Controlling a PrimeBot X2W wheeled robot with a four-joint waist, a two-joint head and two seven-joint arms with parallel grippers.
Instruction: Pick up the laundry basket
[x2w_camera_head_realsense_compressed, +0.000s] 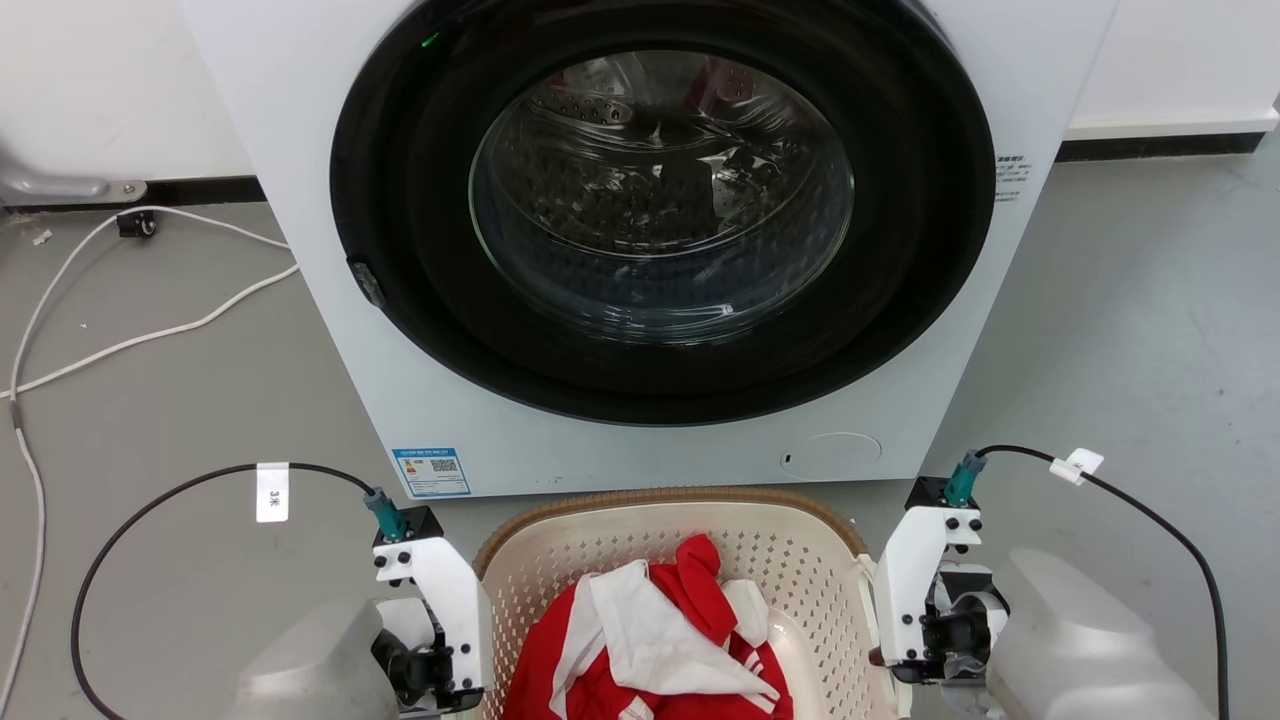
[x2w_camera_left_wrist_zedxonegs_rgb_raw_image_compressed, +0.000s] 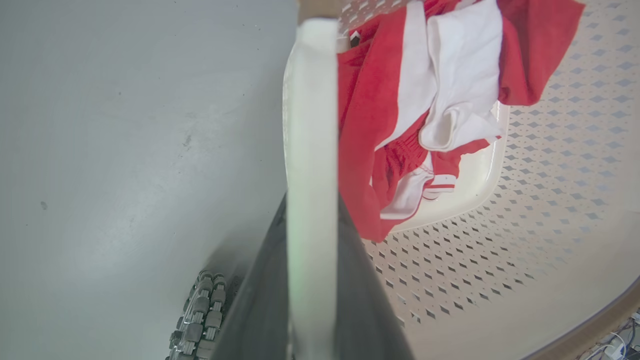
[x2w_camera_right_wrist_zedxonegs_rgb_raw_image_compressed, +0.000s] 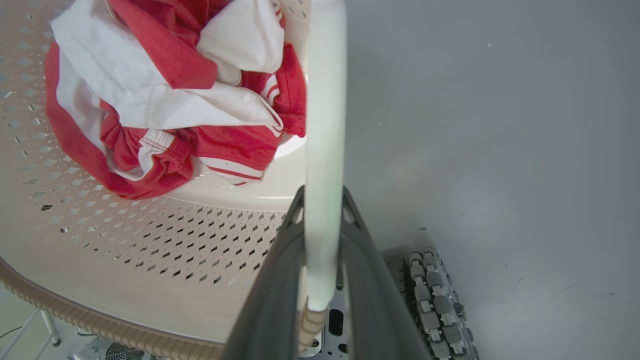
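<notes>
Closest to the lens, the two long dark fingers (x2w_camera_left_wrist_zedxonegs_rgb_raw_image_compressed: 260, 300) of the left claw (x2w_camera_left_wrist_zedxonegs_rgb_raw_image_compressed: 312, 210) are pressed against either face of a flat white plastic side handle (x2w_camera_left_wrist_zedxonegs_rgb_raw_image_compressed: 310, 125), pinching it edge-on. The strip runs on past the fingertips. That handle belongs to the cream-white perforated plastic laundry basket (x2w_camera_left_wrist_zedxonegs_rgb_raw_image_compressed: 500, 250) with a brown woven-look rim. The basket's pierced wall curves away on the inner side of this claw, while bare grey floor (x2w_camera_left_wrist_zedxonegs_rgb_raw_image_compressed: 100, 125) lies on its outer side. A cluster of small grey ribbed rollers (x2w_camera_left_wrist_zedxonegs_rgb_raw_image_compressed: 200, 315) sits low beside the outer finger. The right claw (x2w_camera_right_wrist_zedxonegs_rgb_raw_image_compressed: 322, 200) mirrors this, its dark fingers (x2w_camera_right_wrist_zedxonegs_rgb_raw_image_compressed: 270, 300) clamped on the opposite white side handle (x2w_camera_right_wrist_zedxonegs_rgb_raw_image_compressed: 325, 100). Here too the basket wall is on the inner side, with floor and more grey rollers (x2w_camera_right_wrist_zedxonegs_rgb_raw_image_compressed: 435, 300) on the outer side. A heap of crumpled red and white cloth garments (x2w_camera_right_wrist_zedxonegs_rgb_raw_image_compressed: 165, 90) lies in the basket bottom, between the two claws and just beyond their fingertips. In the head view the basket hangs or sits between the two white wrist brackets, and the pictures do not settle whether it is off the floor. Ahead of both claws, just past the basket's far rim, stands a large white front-loading washing machine (x2w_camera_head_realsense_compressed: 450, 420) with a round black-framed glass door (x2w_camera_head_realsense_compressed: 660, 190). A thin black cable (x2w_camera_head_realsense_compressed: 150, 510) loops out from each wrist, and a white cord (x2w_camera_head_realsense_compressed: 100, 350) trails over the floor well off to the left claw's outer side.
</notes>
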